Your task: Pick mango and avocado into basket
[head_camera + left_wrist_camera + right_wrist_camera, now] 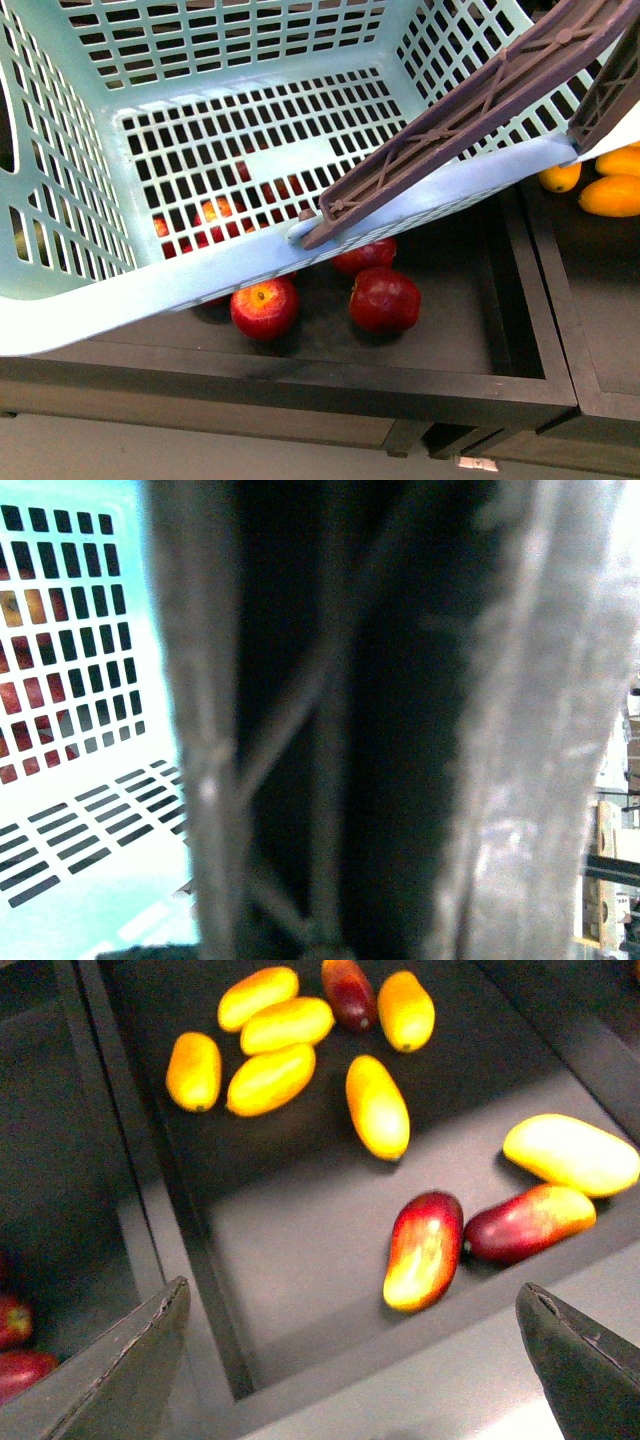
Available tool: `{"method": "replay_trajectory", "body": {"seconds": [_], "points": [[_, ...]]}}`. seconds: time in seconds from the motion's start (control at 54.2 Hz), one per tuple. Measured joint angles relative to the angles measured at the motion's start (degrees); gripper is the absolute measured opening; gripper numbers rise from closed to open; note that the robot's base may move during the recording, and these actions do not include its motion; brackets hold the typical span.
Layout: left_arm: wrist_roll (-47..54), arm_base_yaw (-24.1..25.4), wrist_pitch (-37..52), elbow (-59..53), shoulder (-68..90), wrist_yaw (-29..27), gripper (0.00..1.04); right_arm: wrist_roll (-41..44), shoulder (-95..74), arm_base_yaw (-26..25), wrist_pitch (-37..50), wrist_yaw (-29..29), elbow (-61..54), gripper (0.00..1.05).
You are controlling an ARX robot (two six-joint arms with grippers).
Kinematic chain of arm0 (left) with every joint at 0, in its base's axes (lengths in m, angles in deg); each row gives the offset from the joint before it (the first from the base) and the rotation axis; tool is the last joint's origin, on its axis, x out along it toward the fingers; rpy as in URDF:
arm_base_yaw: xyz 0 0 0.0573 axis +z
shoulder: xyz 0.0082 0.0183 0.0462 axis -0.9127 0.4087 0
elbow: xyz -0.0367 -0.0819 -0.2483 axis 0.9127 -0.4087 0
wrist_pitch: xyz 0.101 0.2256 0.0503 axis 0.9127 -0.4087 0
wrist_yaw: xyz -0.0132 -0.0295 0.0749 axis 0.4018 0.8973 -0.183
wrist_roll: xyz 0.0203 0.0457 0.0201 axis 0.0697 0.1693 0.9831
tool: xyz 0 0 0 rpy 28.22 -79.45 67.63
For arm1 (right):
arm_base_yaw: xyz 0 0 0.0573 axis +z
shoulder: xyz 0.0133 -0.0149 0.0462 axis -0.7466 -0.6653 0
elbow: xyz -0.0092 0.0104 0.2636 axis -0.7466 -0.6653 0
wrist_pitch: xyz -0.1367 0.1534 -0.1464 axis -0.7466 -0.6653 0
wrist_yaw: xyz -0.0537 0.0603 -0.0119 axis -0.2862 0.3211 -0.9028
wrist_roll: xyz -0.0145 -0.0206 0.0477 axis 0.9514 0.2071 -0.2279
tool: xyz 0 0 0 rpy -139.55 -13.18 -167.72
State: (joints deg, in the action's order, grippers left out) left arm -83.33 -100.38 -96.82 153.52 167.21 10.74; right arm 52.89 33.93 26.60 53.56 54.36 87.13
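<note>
While the right gripper hangs wide open, the mango lies in the dark tray beneath.
The basket tilts above red apples; its brown handle fills the left wrist view, and the left gripper's hold cannot be told.

The basket is viewed close from above in front and nearer still, blurred, from the left wrist; mangoes are overlooked from the right wrist.

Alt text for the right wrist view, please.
The open right gripper hovers over a dark tray holding six yellow-orange mangoes, one pale yellow mango, and three red-blushed mangoes. Red apples show in the next tray.
</note>
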Motion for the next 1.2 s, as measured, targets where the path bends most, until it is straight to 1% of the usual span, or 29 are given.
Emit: {"method": "replay_trajectory", "body": {"seconds": [0.055,0.074,0.111,0.148,0.221,0.332,0.535,1.014,1.199], "points": [[0.0,0.0,0.0,0.0,0.0,0.2,0.13,4.1,-9.6,-1.8,8.0,3.0,2.5,0.96],[0.0,0.0,0.0,0.0,0.0,0.2,0.13,6.5,-14.8,-2.6,11.9,3.8,4.0,0.96],[0.0,0.0,0.0,0.0,0.0,0.2,0.13,9.7,-22.4,-3.8,17.0,3.9,6.8,0.96],[0.0,0.0,0.0,0.0,0.0,0.2,0.13,12.4,-28.5,-4.9,19.6,3.8,9.5,0.96],[0.0,0.0,0.0,0.0,0.0,0.3,0.13,15.3,-38.0,-6.5,21.5,3.7,14.6,0.96],[0.0,0.0,0.0,0.0,0.0,0.2,0.13,21.0,-51.7,-8.2,20.5,2.6,23.0,0.96],[0.0,0.0,0.0,0.0,0.0,0.2,0.13,25.6,-66.7,-8.8,15.6,1.7,34.2,0.96],[0.0,0.0,0.0,0.0,0.0,0.2,0.13,24.3,-82.8,-8.1,9.5,0.8,51.3,0.96],[0.0,0.0,0.0,0.0,0.0,0.2,0.13,23.7,-88.0,-6.4,7.3,0.6,59.1,0.96]]}}
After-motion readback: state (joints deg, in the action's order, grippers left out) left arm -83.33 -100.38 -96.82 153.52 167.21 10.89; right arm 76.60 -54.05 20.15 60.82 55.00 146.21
